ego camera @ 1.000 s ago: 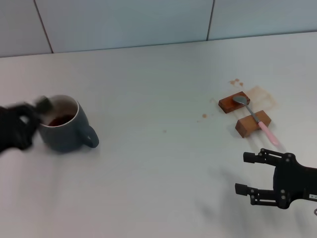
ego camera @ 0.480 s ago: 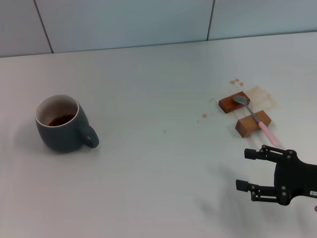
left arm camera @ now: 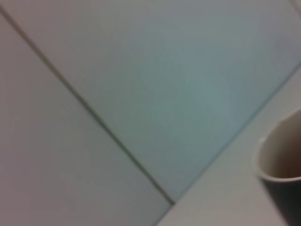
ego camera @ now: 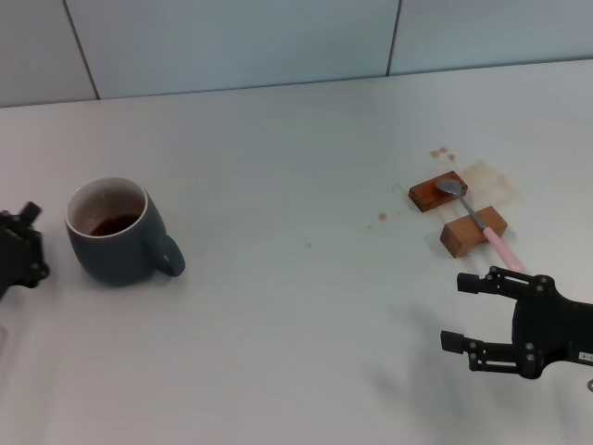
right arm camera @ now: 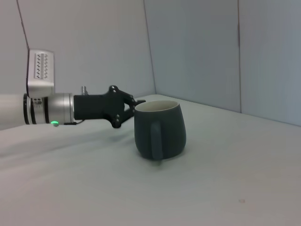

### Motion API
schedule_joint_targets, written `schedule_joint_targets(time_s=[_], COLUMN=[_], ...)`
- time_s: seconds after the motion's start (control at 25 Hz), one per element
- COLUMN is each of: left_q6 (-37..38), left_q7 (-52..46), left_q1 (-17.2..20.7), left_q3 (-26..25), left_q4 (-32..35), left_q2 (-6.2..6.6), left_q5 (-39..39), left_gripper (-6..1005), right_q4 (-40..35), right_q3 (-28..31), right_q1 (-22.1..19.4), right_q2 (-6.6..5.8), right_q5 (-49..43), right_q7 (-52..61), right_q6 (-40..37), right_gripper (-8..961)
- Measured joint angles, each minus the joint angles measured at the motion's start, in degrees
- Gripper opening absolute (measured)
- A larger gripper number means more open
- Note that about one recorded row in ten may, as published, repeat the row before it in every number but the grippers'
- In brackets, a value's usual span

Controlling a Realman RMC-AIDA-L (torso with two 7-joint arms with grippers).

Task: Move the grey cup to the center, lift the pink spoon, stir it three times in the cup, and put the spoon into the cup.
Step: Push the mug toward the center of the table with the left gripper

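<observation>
Now cup (ego camera: 116, 232) sits far left on table (ego camera: 296, 306), handle toward centre. Our left gripper (ego camera: 20, 250) just beside its outer side, nearer arm, jaws' gap we cannot tell. Right gripper (ego camera: 473, 315) open, empty, near spoon (ego camera: 477, 221).

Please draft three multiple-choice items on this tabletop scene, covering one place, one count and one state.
1. Where does the pink spoon rest?
A. inside the grey cup
B. across the wooden blocks
C. in the right claw

2. How many wooden blocks are there?
A. two
B. four
C. one

3. What is the state of the right claw?
A. shut on the spoon
B. open and holding nothing
C. shut on the cup

Answers:
1 B, the spoon bridges both blocks.
2 A, the head view shows two.
3 B, its fingers stand apart, short of the spoon's handle.

The grey cup stands upright beside the left claw.
</observation>
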Motion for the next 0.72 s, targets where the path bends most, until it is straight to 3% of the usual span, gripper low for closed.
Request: schedule_joint_targets(time_s=[0.72], left_q6=[-3.52], left_q7=[0.30], left_q1=[-6.92], left_q3=[4.08], left_q4=[-8.65], left_q2=[-0.37], left_q5=[2.24], left_gripper=[-2], right_q4=[0.12], right_q3=[0.00], right_q1=[-0.40], right_q2=[-0.22], right_q5=[0.01], right_q7=[0.00], right_q6=[0.13], right_gripper=[797])
